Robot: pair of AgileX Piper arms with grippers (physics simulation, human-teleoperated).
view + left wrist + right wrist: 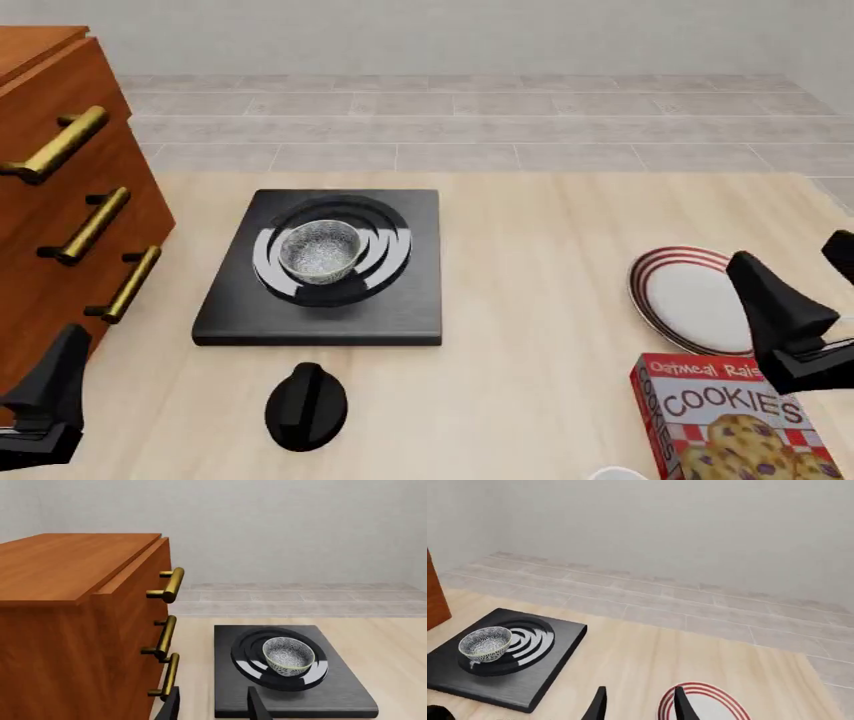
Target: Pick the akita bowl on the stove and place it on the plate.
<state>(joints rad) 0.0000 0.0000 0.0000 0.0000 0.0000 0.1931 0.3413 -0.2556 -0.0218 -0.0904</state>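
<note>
You get bright, even, diffuse light in all views. Sharp renders, no blur, no edge distortion. Glossy reflections on stove (293, 672) rings ahead of left gripper (212, 707); shadows faint.

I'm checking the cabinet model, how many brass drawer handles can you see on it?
3, stacked down the wooden cabinet's front at the table's left: top handle, middle handle, bottom handle. The cabinet runs out of frame, so more may be hidden.
</note>
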